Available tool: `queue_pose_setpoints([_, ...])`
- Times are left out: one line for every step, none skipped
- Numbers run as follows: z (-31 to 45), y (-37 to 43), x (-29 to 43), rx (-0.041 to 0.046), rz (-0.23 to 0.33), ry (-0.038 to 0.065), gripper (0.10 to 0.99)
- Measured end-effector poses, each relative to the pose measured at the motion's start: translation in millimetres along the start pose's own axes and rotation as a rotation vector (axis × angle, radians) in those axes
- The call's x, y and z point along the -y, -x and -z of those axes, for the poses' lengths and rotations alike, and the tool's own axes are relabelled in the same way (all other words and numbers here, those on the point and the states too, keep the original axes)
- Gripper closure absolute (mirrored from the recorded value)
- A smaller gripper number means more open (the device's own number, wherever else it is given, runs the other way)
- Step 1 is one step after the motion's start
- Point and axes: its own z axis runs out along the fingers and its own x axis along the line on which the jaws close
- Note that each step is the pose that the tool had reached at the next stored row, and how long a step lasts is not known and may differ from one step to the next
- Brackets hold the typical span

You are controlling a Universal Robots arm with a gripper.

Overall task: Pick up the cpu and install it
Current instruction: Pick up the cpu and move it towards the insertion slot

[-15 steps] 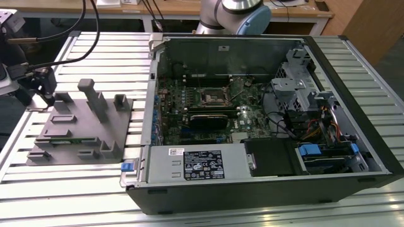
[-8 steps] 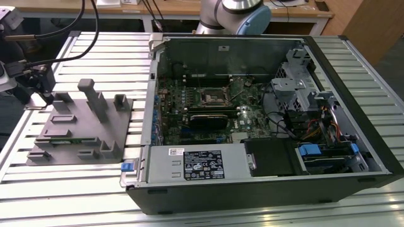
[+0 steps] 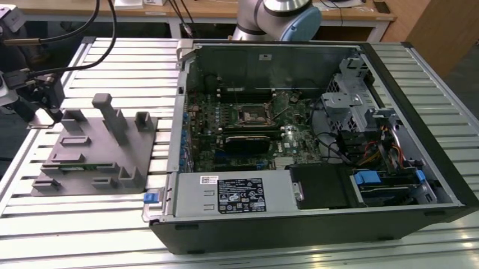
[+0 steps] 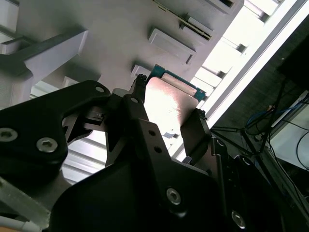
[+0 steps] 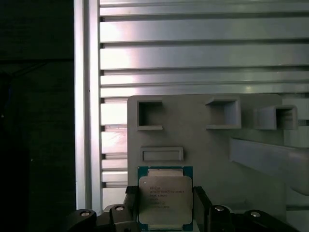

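My black two-fingered hand (image 5: 164, 191) grips the small square silvery-topped cpu (image 5: 165, 198) by two opposite edges, at the grey moulded plastic tray (image 5: 203, 140); in the exterior view the black square-framed motherboard socket (image 3: 253, 115) lies well apart from that tray, toward three o'clock.

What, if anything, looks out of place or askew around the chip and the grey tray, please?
Nothing stands out. The chip lies square to the grey tray, with the gripper closed on two of its sides. In the exterior view the computer case lies open and its socket looks empty.
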Motion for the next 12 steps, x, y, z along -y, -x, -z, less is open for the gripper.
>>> queue_pose_setpoints([0.4, 0.0, 0.0, -0.0001, 0.000, 0.000, 0.545])
queue_pose_setpoints([0.7, 0.0, -0.1, -0.0001, 0.000, 0.000, 0.545])
queue_pose_setpoints([1.1, 0.0, -0.1, -0.0001, 0.000, 0.000, 0.545])
queue_pose_setpoints([1.3, 0.0, -0.1, 0.0000, 0.000, 0.000, 0.545])
queue_pose_setpoints([1.7, 0.0, -0.1, 0.0000, 0.000, 0.000, 0.545])
queue_pose_setpoints([2.0, 0.0, -0.1, 0.0000, 0.000, 0.000, 0.545])
queue_pose_setpoints([2.4, 0.0, -0.1, 0.0000, 0.000, 0.000, 0.545])
queue_pose_setpoints([2.7, 0.0, -0.1, 0.0000, 0.000, 0.000, 0.545])
queue_pose_setpoints([3.1, 0.0, -0.2, -0.0001, 0.000, 0.000, 0.545])
queue_pose_setpoints([3.4, 0.0, -0.2, 0.0000, 0.000, 0.000, 0.545])
queue_pose_setpoints([3.9, 0.0, -0.2, -0.0001, 0.000, 0.000, 0.545])
queue_pose_setpoints([4.3, 0.0, -0.2, -0.0001, 0.000, 0.000, 0.545])
